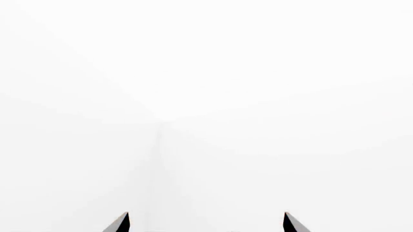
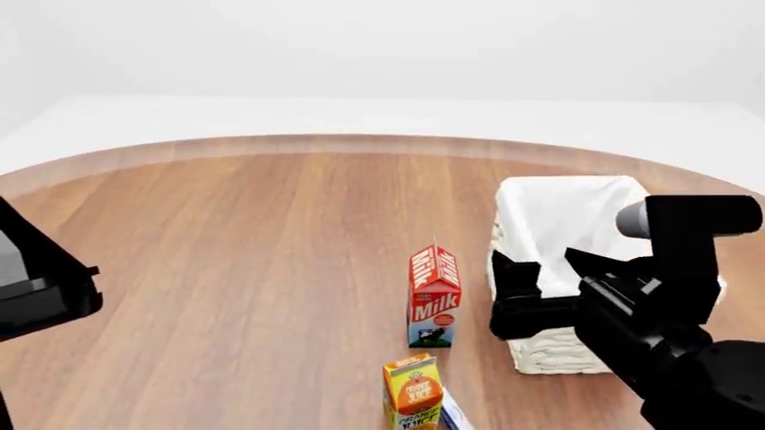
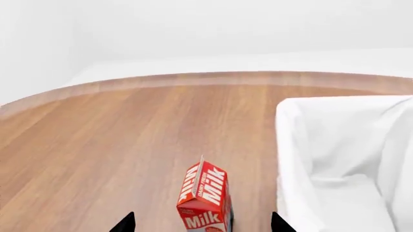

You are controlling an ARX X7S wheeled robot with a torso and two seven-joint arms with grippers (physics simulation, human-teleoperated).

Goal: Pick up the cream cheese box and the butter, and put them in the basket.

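A: What is seen on the table (image 2: 239, 251)?

B: A round top of brown wood grain is shown, with a paler curved edge. A red gabled milk carton (image 2: 434, 296) is stood upright near the middle, and just nearer the robot an orange juice carton (image 2: 414, 391) is stood, cut by the picture's lower edge. A blue-and-white sliver (image 2: 453, 414) is glimpsed touching the juice carton's right side; whether it is the cream cheese box cannot be told. The butter is not made out in any view.

A: And the basket (image 2: 562, 349)?

B: It is set to the right of the milk carton, a rectangular off-white woven piece lined with draped white cloth. Nothing is seen inside it.

A: How are the claws held?

B: The right claw (image 2: 544, 279), black and angular, is held over the basket's near left corner; its fingers are spread wide, with nothing gripped. In the right wrist view the milk carton is framed between the two dark tips. The left claw (image 1: 205, 223) is likewise parted and bare, faced toward blank white
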